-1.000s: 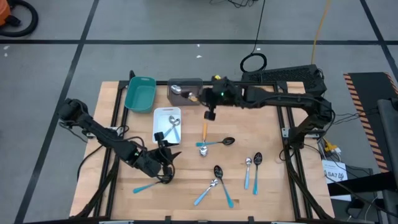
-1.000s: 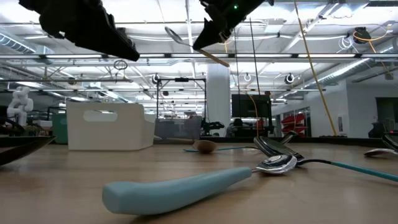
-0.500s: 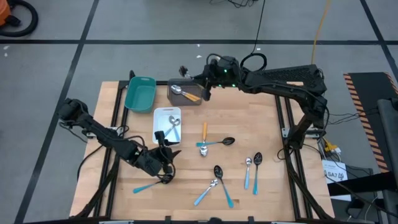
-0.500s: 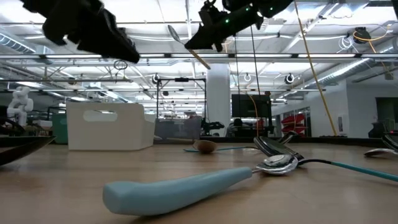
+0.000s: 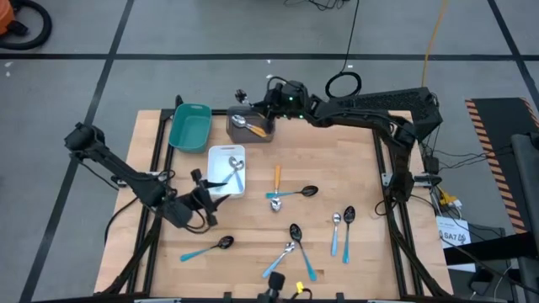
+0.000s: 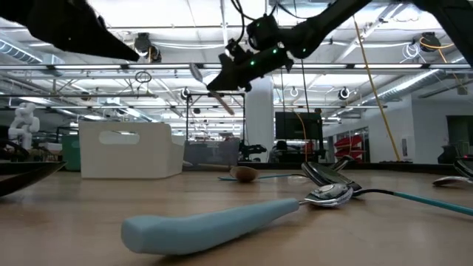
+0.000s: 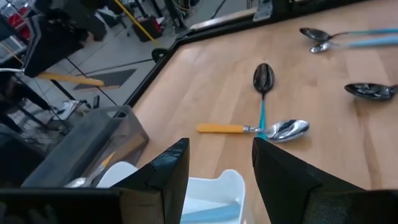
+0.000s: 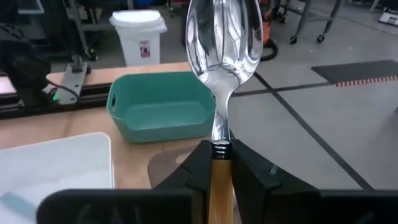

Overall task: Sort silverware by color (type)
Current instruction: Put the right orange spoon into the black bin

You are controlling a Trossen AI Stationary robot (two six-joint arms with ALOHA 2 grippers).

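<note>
Silverware lies scattered over the wooden table (image 5: 337, 168), and one orange-handled spoon (image 8: 219, 74) is clamped by its handle in the right tool (image 5: 268, 99), which hangs above the grey tray (image 5: 250, 124) at the far edge of the table; in the low view the spoon (image 6: 209, 87) hangs tilted in the air under that tool (image 6: 228, 72), bowl up and away from it. Inside the grey tray another orange-handled spoon (image 5: 249, 126) already rests. Just beside the grey tray, on the side away from the right arm, sits the teal tray (image 5: 189, 126), and in front of the grey tray lies the white tray (image 5: 226, 171) with light-blue spoons (image 5: 234, 174) in it. The left tool (image 5: 205, 202) hovers near the white tray's front corner, its two fingers (image 7: 169, 174) spread apart with nothing between them. Beyond the white tray, toward the middle of the table, an orange-handled spoon with a silver bowl (image 5: 276, 187) lies crossed by a blue-handled spoon with a black bowl (image 5: 296, 193). Farther from the grey tray, near the table's front edge, lie more blue-handled pieces: one black-bowled spoon (image 5: 206, 248) alone in front of the left tool, a crossed pair (image 5: 292, 248) at the centre, and two side by side (image 5: 341, 229) toward the right arm's side.
</note>
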